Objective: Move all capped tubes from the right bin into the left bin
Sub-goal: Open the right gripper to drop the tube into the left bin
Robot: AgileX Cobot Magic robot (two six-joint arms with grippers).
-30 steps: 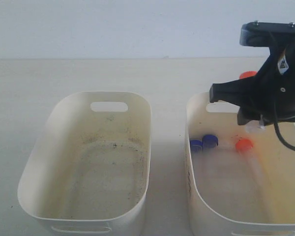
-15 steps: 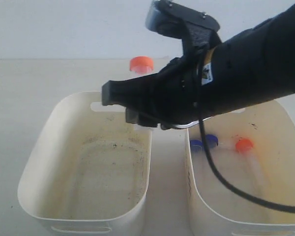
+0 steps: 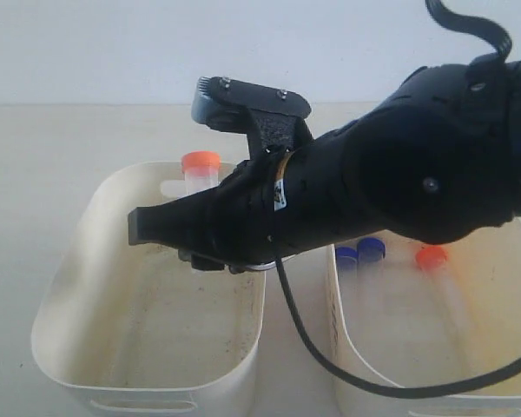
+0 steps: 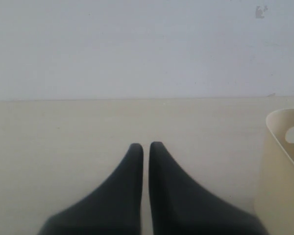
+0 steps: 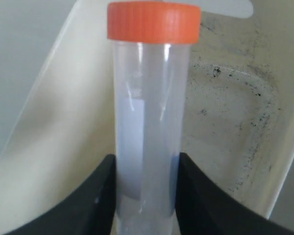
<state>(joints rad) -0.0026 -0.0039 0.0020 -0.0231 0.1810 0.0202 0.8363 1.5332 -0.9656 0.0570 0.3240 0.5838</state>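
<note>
Right gripper, pinching orange-capped tube, moves from right bin to left bin, 12 o'clock end; release next, three capped tubes remain.

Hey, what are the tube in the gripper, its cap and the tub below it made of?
Tube: likely clear plastic, slightly frosted; the background shows through it.
Cap: opaque orange plastic, matte, with fine ridges round its side.
Left bin: cream plastic, smooth with a soft sheen, moulded slot handle, dark grime on its floor.
</note>
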